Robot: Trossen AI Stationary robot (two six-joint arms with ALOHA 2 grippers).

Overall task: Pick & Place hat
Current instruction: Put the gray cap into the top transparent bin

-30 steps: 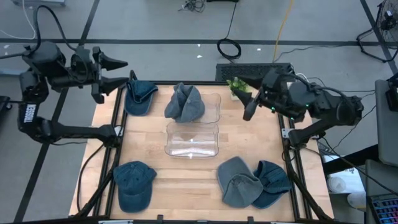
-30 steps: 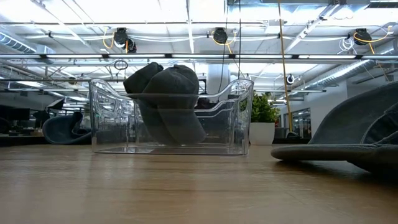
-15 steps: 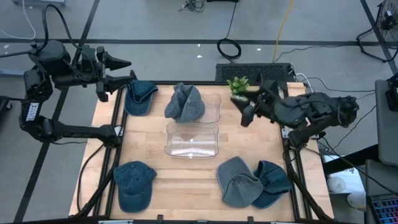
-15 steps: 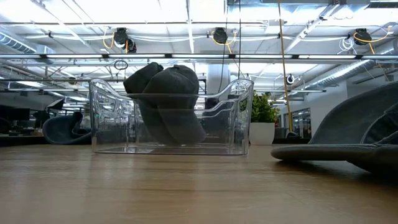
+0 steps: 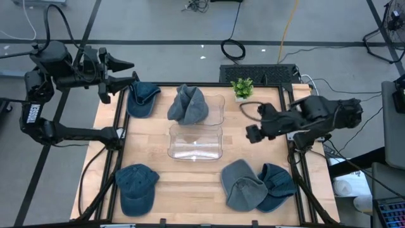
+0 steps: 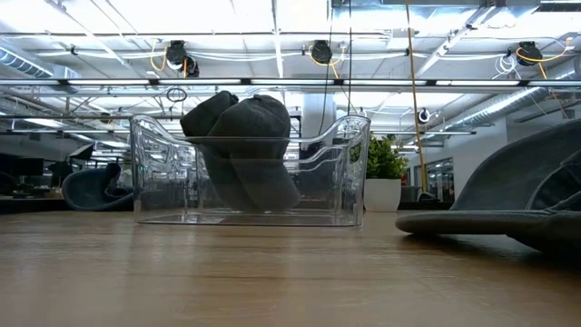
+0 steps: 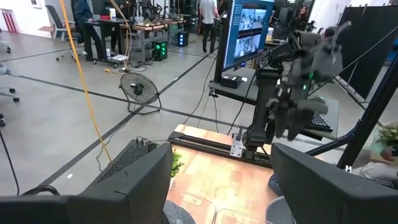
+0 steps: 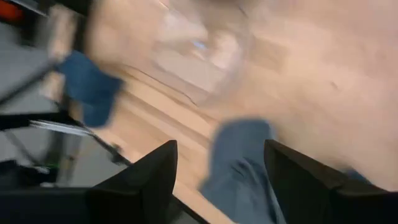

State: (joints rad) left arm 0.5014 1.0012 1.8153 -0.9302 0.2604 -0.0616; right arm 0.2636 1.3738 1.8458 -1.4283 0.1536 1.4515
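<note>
Five hats share the tabletop [image 5: 253, 158] with me. One grey hat [image 5: 188, 104] sits bunched in the far clear bin [image 5: 218, 109], near the middle of the far edge; in the low view it [image 6: 241, 150] stands tall behind the bin's clear wall [image 6: 349, 173]. A second clear bin [image 5: 195, 142] lies just nearer, at the tabletop's centre, touching the first. One blue hat [image 5: 142, 98] lies at the far left corner, another blue hat [image 5: 136, 188] at the near left corner. Toward the near right corner a grey hat [image 5: 241, 185] overlaps a blue hat [image 5: 276, 185] beside it.

My right gripper [image 5: 250, 133] hangs over bare wood toward the right edge, between the bins and the near right pair, with its fingers [image 8: 134, 183] parted and nothing between them. In its wrist view the grey hat [image 8: 239, 162] lies just ahead of those fingers, with the near left blue hat [image 8: 90, 87] farther off.

My left gripper [image 5: 126, 71] waits off the tabletop, just beyond the far left corner, its fingers [image 7: 124, 186] spread wide and empty.

A small potted plant [image 5: 242, 87] stands at the far edge, toward the right.
</note>
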